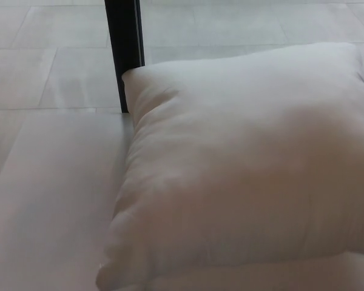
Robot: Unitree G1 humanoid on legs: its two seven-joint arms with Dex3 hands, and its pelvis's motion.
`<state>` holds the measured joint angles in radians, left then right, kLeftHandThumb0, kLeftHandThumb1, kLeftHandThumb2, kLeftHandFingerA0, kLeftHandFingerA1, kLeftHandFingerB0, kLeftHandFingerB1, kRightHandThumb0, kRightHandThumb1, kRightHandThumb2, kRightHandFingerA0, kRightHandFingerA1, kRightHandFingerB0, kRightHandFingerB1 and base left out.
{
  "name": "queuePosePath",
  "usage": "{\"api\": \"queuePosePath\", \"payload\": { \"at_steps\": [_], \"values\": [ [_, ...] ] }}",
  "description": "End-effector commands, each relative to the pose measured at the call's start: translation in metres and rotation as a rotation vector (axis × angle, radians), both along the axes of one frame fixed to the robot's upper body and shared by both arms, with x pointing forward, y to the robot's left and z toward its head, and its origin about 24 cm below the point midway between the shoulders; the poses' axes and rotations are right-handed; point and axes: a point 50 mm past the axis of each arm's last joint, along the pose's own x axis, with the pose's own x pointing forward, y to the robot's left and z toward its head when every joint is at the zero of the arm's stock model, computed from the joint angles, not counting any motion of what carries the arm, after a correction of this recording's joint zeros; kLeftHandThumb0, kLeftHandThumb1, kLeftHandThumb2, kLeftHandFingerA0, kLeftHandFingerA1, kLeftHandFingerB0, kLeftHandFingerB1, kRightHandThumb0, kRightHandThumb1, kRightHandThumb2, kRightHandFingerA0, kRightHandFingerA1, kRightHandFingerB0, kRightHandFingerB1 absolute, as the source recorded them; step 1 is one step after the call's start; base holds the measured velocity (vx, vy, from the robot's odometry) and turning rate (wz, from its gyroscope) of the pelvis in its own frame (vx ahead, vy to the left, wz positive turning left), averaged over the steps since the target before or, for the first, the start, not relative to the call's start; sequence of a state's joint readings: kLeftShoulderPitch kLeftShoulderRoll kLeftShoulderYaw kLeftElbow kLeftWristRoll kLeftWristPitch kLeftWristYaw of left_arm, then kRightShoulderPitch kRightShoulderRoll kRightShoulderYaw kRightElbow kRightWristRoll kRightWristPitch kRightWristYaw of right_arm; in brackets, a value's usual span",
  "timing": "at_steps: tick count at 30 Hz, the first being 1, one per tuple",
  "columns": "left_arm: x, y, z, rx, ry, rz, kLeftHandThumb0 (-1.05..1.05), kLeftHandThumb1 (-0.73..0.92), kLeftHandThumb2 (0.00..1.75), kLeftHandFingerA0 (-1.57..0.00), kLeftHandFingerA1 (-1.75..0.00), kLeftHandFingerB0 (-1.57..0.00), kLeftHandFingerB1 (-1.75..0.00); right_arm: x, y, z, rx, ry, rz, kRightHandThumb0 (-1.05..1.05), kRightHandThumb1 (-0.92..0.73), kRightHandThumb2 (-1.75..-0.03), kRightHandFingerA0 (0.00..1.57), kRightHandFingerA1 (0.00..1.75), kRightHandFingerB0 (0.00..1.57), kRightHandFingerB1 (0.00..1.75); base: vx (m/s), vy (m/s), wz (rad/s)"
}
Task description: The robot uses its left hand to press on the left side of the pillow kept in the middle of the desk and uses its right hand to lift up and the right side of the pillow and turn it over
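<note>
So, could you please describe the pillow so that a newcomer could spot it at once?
Start at the pale desk filling the lower picture. The pillow lies on its right side, a large, plump white square. Its far left corner touches the black post, the only dark thing here.

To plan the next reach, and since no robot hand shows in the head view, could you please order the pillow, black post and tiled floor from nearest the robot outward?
1. pillow: centre and right, reaching the picture's bottom edge, nearest the robot.
2. black post: upper left, just behind the pillow's far left corner.
3. tiled floor: across the top, beyond the post.
</note>
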<state>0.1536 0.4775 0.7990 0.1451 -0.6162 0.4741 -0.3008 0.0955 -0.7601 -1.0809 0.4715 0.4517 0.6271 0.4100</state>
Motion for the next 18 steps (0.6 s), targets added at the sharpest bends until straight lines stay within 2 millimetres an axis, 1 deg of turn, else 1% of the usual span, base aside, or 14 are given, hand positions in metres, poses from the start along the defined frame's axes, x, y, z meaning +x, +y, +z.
{"api": "queuePosePath", "payload": {
  "at_steps": [1, 2, 3, 5, 6, 7, 8, 9, 11, 12, 13, 15, 16, 18],
  "values": [
    [-0.074, 0.037, -0.019, -0.172, 0.022, 0.077, -0.86, 0.23, 0.64, -0.89, -0.53, -0.66, -0.56, -0.105, -0.036, -0.008, 0.035, -0.156, -0.314, -0.93, -0.52, -0.91, 0.47, 1.02, 0.03, 0.64, 0.00, 0.000, 0.00],
    [-0.081, 0.037, -0.026, -0.201, 0.036, 0.085, -0.82, 0.23, 0.65, -0.84, -0.59, -0.64, -0.61, -0.111, -0.037, -0.016, 0.041, -0.141, -0.359, -0.91, -0.52, -0.92, 0.46, 1.05, 0.02, 0.63, 0.00, 0.000, 0.00],
    [-0.086, 0.034, -0.034, -0.235, 0.048, 0.095, -0.80, 0.21, 0.62, -0.84, -0.61, -0.61, -0.65, -0.116, -0.037, -0.022, 0.047, -0.136, -0.404, -0.85, -0.51, -0.98, 0.66, 1.19, 0.00, 0.50, 0.00, 0.000, 0.00],
    [-0.099, 0.029, -0.051, -0.290, 0.093, 0.116, -0.86, 0.21, 0.59, -0.75, -0.67, -0.59, -0.67, -0.124, -0.036, -0.036, 0.056, -0.124, -0.485, -0.85, -0.52, -1.00, 0.62, 1.16, 0.00, 0.46, 0.00, 0.000, 0.00],
    [-0.109, 0.027, -0.064, -0.308, 0.124, 0.133, -0.80, 0.22, 0.61, -0.77, -0.73, -0.56, -0.79, -0.129, -0.033, -0.047, 0.076, -0.146, -0.531, -1.03, -0.68, -0.60, 0.23, 1.49, 0.00, 0.88, 0.00, 0.000, 0.00],
    [-0.126, 0.022, -0.082, -0.338, 0.182, 0.160, -0.76, 0.20, 0.62, -0.73, -0.75, -0.55, -0.81, -0.134, -0.027, -0.065, 0.107, -0.178, -0.623, -1.02, -0.50, -0.99, 0.55, 1.27, 0.10, 0.73, 0.00, 0.000, 0.00],
    [-0.136, 0.019, -0.091, -0.355, 0.219, 0.177, -0.76, 0.20, 0.62, -0.73, -0.75, -0.55, -0.81, -0.138, -0.025, -0.072, 0.120, -0.191, -0.685, -1.02, -0.50, -0.99, 0.55, 1.27, 0.10, 0.73, 0.00, 0.000, 0.00],
    [-0.143, 0.018, -0.094, -0.358, 0.240, 0.185, -0.76, 0.20, 0.62, -0.74, -0.78, -0.57, -0.83, -0.140, -0.025, -0.074, 0.124, -0.180, -0.686, -1.05, -0.66, -0.68, 0.46, 1.63, 0.02, 0.80, 0.00, 0.000, 0.00],
    [-0.159, 0.012, -0.106, -0.366, 0.309, 0.225, -0.79, 0.19, 0.61, -0.78, -0.78, -0.60, -0.85, -0.144, -0.021, -0.085, 0.141, -0.159, -0.741, -1.04, -0.68, -0.68, 0.49, 1.61, 0.06, 0.79, 0.00, 0.000, 0.00],
    [-0.171, 0.009, -0.111, -0.366, 0.358, 0.237, -0.81, 0.19, 0.63, -0.70, -0.84, -0.59, -0.87, -0.151, -0.018, -0.089, 0.155, -0.125, -0.756, -1.05, -0.68, -0.68, 0.45, 1.64, 0.00, 0.72, 0.00, 0.000, 0.00],
    [-0.193, 0.003, -0.121, -0.363, 0.442, 0.285, -0.81, 0.19, 0.69, -0.78, -0.90, -0.65, -0.90, -0.157, -0.013, -0.101, 0.186, -0.096, -0.829, -1.02, -0.65, -0.66, 0.46, 1.58, 0.05, 0.65, 0.00, 0.000, 0.00],
    [-0.195, 0.001, -0.126, -0.337, 0.467, 0.287, -0.79, 0.16, 0.70, -0.69, -0.93, -0.64, -0.90, -0.159, -0.010, -0.106, 0.203, -0.086, -0.838, -1.03, -0.66, -0.67, 0.48, 1.60, 0.02, 0.57, 0.00, 0.000, 0.00],
    [-0.209, -0.001, -0.131, -0.315, 0.555, 0.289, -0.77, 0.19, 0.73, -0.70, -0.93, -0.64, -0.89, -0.163, -0.005, -0.113, 0.208, -0.038, -0.851, -1.02, -0.71, -0.63, 0.75, 1.45, 0.00, 0.41, 0.00, 0.000, 0.00],
    [-0.220, -0.003, -0.138, -0.311, 0.633, 0.294, -0.77, 0.16, 0.70, -0.70, -0.93, -0.67, -0.90, -0.164, -0.003, -0.118, 0.215, -0.010, -0.872, -1.00, -0.72, -0.65, 0.71, 1.49, 0.02, 0.50, 0.00, 0.000, 0.00]
  ]
}}
